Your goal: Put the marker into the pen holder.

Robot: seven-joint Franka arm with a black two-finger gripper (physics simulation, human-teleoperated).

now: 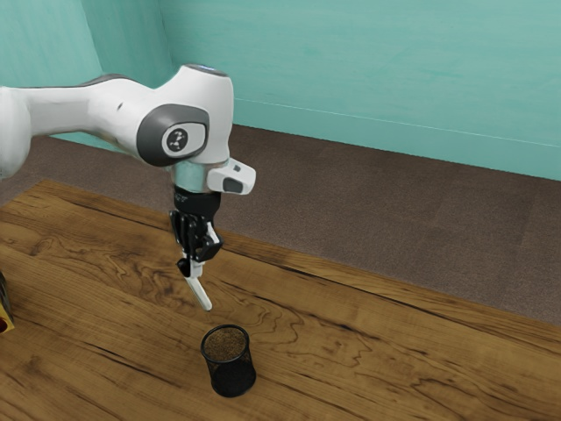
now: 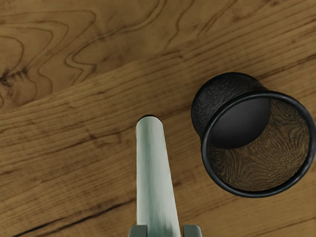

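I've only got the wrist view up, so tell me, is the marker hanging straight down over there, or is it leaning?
Observer: Leaning. In the exterior view the marker slants from the gripper, its lower end toward the exterior view's right.
Operator: Okay, and which side does the arm come in from?
Observer: From the exterior view's left.
Operator: Anything else on the table besides the pen holder?
Observer: Yes, a dark and yellow object, cut off at the exterior view's left edge; I can't tell what.

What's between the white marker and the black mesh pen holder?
Bare brown wooden tabletop shows between the marker and the pen holder in the wrist view.
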